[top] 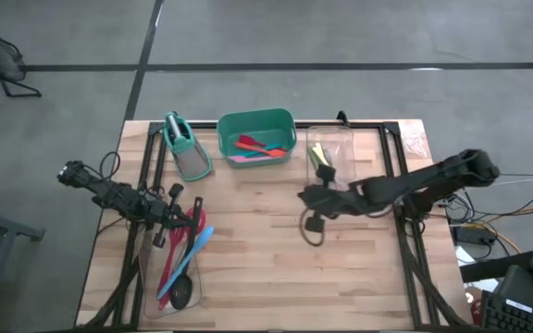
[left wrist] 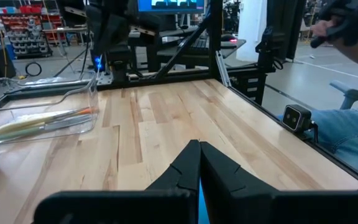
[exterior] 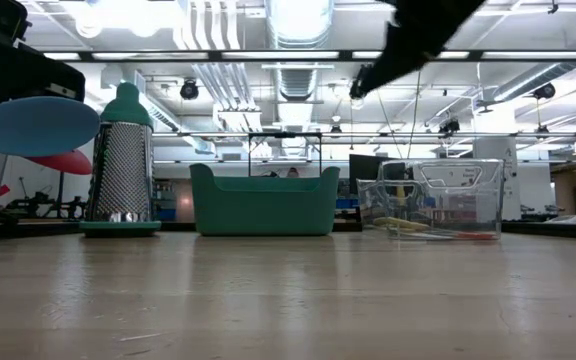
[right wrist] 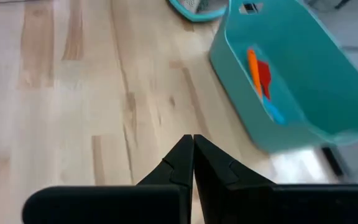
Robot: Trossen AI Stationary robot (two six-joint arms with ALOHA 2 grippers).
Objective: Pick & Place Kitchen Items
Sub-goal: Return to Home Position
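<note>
My left gripper (top: 195,220) hangs over a clear bin (top: 151,277) at the table's near left and is shut and empty above a blue spatula (top: 192,254). The spatula's broad head (exterior: 28,125) shows raised above the table in the low view. Red utensils (top: 176,250) and a black ladle (top: 181,294) lie in that bin. My right gripper (top: 309,197) is shut and empty, raised above the table's middle, near a clear bin (top: 336,148) that holds a yellow-handled tool (top: 320,159). A green tub (top: 257,134) holds red, orange and blue utensils (right wrist: 260,78). The blue spatula is below my left gripper's two fingers; only a thin blue strip (left wrist: 199,202) shows between them in the left wrist view. The spatula's head is clear of the table.
A metal grater with a teal handle (top: 185,148) stands at the far left beside the green tub. A dark loop (top: 313,231) shows under my right gripper; what it is I cannot tell. Bare wood lies in the table's middle. A seated person (left wrist: 353,130) is beyond the table's edge.
</note>
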